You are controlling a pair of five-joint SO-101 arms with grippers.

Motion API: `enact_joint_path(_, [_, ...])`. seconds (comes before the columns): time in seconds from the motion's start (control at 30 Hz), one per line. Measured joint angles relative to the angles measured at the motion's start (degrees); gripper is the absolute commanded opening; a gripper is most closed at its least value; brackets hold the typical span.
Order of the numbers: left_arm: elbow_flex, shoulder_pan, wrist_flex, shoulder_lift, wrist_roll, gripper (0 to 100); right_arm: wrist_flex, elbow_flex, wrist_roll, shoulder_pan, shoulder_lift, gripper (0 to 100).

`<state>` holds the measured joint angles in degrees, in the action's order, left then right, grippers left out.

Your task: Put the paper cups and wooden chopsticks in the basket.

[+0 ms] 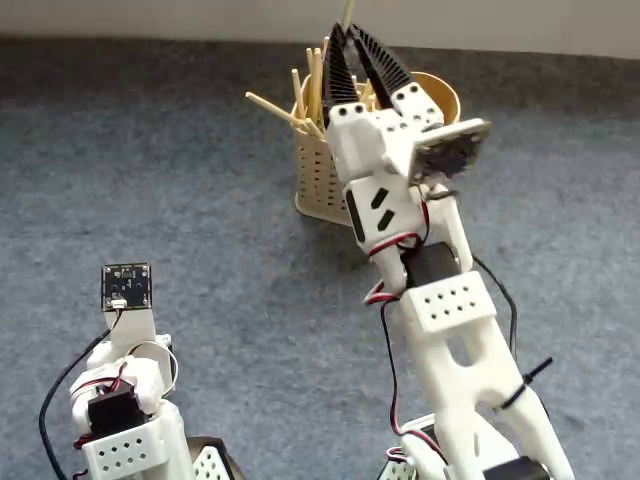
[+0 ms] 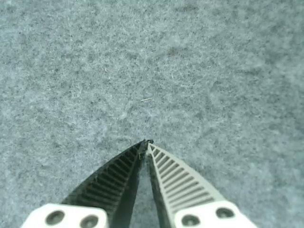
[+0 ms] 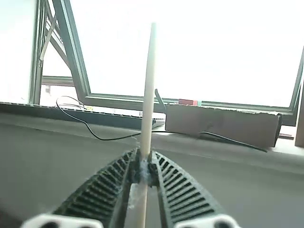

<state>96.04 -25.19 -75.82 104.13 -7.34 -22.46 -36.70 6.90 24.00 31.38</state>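
While above the basket (image 1: 320, 190), right tool (image 1: 347, 30) clamped on a chopstick (image 3: 149, 80); left tool (image 2: 148, 142) pinched together.

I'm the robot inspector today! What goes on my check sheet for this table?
Surface: grey carpet all over.
Job's things: basket holds several chopsticks; paper cup rim shows behind the arm, inside or beside, cannot tell.
Clutter: nothing seen.
Jaws: right jaws shut on one more chopstick above the basket; left jaws shut over carpet.
Cables: red and black wires along the arm; black cable on the sill.
Surroundings: window, cardboard box.
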Motion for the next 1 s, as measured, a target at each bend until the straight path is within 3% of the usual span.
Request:
enact_joint_path(0.13, [0.0, 0.0, 0.0, 0.0, 0.0, 1, -9.6, -0.6, 7.6, 0.0, -4.8, 0.6])
enact_joint_path(0.27, [0.0, 0.0, 0.0, 0.0, 0.0, 1, -14.6, -4.4, 8.9, 0.0, -6.9, 0.6])
enact_joint_path(0.37, [0.0, 0.0, 0.0, 0.0, 0.0, 1, -15.4, -7.0, 8.9, 0.0, -6.9, 1.0])
enact_joint_path(0.53, [0.0, 0.0, 0.0, 0.0, 0.0, 1, -15.5, -10.7, 8.9, 0.0, -6.9, 10.3])
enact_joint_path(1.0, [0.0, 0.0, 0.0, 0.0, 0.0, 1, -15.5, -14.1, 8.9, 1.7, -6.9, 10.2])
